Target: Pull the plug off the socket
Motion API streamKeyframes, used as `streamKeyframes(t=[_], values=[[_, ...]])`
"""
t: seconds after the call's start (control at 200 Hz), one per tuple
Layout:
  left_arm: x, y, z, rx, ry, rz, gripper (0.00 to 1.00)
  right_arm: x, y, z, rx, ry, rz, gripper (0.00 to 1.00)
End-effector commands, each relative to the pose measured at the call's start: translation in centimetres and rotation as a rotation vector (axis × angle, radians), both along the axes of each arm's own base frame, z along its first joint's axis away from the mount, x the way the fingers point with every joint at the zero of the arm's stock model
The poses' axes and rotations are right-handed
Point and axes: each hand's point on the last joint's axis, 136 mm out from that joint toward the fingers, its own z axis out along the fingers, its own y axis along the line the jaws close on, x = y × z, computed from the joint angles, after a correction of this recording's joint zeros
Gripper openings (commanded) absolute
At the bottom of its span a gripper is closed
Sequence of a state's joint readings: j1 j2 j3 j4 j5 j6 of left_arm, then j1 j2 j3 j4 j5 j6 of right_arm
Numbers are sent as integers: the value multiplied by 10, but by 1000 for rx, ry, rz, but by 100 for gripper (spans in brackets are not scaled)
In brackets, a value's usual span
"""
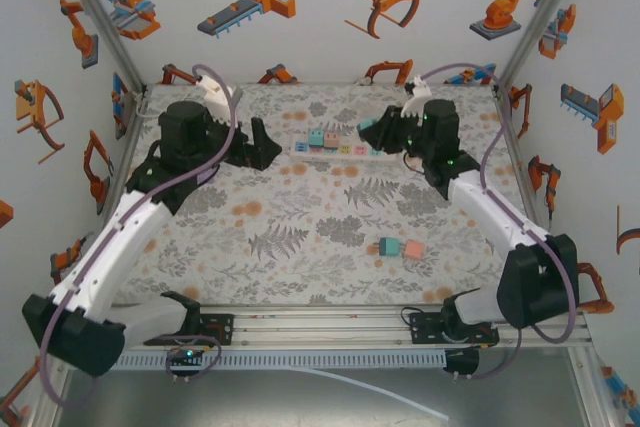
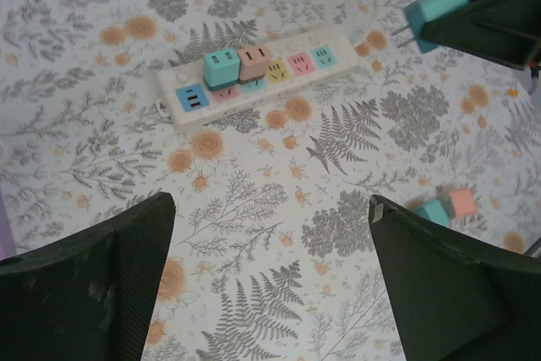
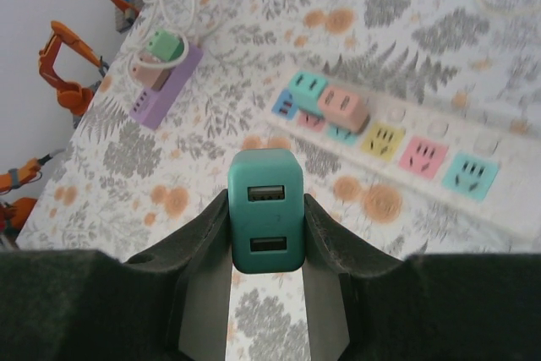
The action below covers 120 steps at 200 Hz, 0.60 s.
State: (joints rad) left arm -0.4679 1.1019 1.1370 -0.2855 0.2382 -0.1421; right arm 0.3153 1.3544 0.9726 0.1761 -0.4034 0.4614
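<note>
Right gripper (image 3: 265,205): clamped on the teal plug (image 3: 265,177), raised above the table (image 1: 330,257).
Teal plug: off the power strip (image 2: 342,40), prongs bare.
Left gripper (image 2: 270,209): jaws wide apart, holding nothing.
Power strip: flat on the table, two plugs seated side by side.

Smooth teal plastic plug (image 3: 265,209); matt floral tablecloth (image 3: 406,48).

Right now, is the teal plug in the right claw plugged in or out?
Out. The right claw holds the teal plug in the air, its prongs bare, away from the power strip.
</note>
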Motion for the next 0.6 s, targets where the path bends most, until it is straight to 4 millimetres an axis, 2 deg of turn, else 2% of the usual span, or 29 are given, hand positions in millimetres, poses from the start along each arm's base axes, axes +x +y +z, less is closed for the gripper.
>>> streamKeyframes(t=[0.0,0.145,0.225,0.31,0.471,0.596], values=[[-41,-4,-8,118,-107,-161,90,-19,-4,11,109,-18,-5,2],[-95,-8,-20,135,-165,-354,95,-57,3,-16,191,49,84,2],[-120,-9,-34,158,-174,-439,100,-79,12,-35,212,100,152,3],[-146,-9,-46,198,-191,-525,97,-100,24,-55,210,160,209,3],[-186,-15,-65,261,-236,-690,97,-138,48,-87,139,267,310,3],[-209,-15,-96,387,-228,-824,97,-156,54,-113,54,355,332,3]])
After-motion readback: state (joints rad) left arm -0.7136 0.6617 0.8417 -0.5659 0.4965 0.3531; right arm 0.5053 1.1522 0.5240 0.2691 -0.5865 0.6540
